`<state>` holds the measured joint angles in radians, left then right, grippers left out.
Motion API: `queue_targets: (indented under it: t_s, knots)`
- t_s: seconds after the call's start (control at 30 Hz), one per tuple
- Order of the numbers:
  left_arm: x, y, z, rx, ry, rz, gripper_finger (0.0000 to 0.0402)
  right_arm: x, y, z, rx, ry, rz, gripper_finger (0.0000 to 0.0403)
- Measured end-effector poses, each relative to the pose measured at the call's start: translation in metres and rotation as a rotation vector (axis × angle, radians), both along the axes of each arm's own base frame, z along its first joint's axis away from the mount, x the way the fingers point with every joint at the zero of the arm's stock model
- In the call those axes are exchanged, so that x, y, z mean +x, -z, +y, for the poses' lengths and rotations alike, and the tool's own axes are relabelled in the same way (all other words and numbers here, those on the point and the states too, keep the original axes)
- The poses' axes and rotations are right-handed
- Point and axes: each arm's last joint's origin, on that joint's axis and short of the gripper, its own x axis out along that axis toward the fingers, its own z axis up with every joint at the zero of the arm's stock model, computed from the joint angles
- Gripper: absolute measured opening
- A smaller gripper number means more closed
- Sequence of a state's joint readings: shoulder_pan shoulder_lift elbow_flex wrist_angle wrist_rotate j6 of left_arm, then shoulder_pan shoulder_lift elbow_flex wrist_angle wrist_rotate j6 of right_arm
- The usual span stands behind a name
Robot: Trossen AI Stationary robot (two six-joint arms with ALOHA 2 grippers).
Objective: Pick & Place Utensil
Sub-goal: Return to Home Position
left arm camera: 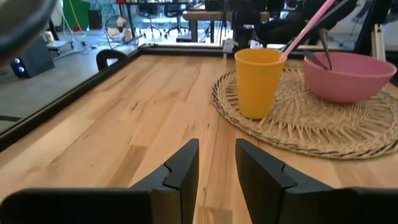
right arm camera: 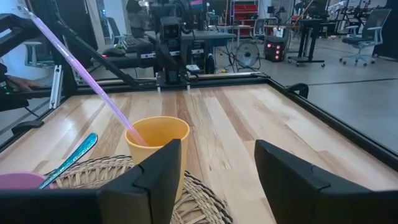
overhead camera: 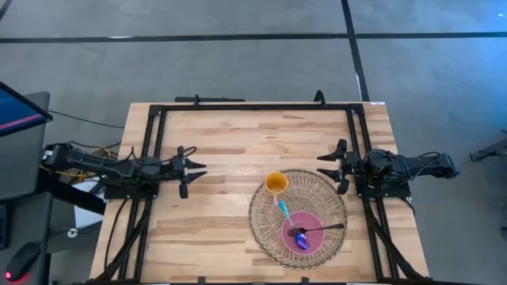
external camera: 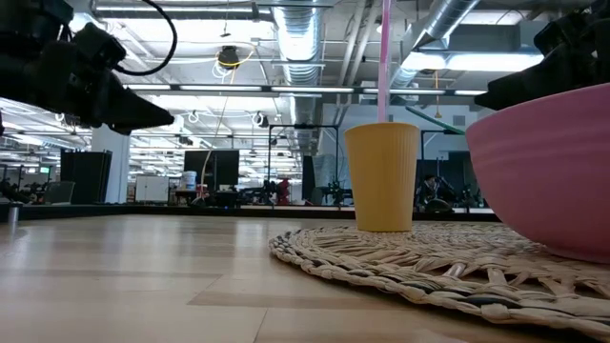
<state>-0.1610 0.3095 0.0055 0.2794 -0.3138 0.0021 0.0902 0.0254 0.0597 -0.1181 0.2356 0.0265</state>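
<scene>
A yellow cup [overhead camera: 276,184] and a pink bowl [overhead camera: 303,233] stand on a round wicker mat [overhead camera: 261,226]. A long pink utensil [right arm camera: 81,71] stands slanted in the cup [right arm camera: 158,140]. A teal utensil [right arm camera: 71,158] rests in the bowl, its handle towards the cup. A dark fork [overhead camera: 321,229] rests in the bowl, its handle over the rim. My left gripper [overhead camera: 194,170] hovers mostly shut, left of the mat; in its wrist view the gripper [left arm camera: 216,165] faces the cup [left arm camera: 258,83]. My right gripper [overhead camera: 331,166] hovers open at the mat's far right; its wrist view shows this gripper [right arm camera: 217,162] near the cup.
A black frame [overhead camera: 253,107] runs along the table's far edge and down both sides. Bare wood [overhead camera: 214,142] lies between the grippers and on the table's left half. In the low view the cup [external camera: 383,176] and bowl [external camera: 543,167] stand close together on the mat [external camera: 429,262].
</scene>
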Motion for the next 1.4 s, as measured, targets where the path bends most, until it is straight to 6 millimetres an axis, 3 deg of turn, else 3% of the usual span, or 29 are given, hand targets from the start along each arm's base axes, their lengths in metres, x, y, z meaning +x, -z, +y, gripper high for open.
queue_targets:
  t_s: [1.4]
  knots:
    - [0.004,0.0044,-0.0006,0.007,0.0,0.045,0.0106,0.0,0.0003,0.0,0.0,0.0,0.001,0.0195]
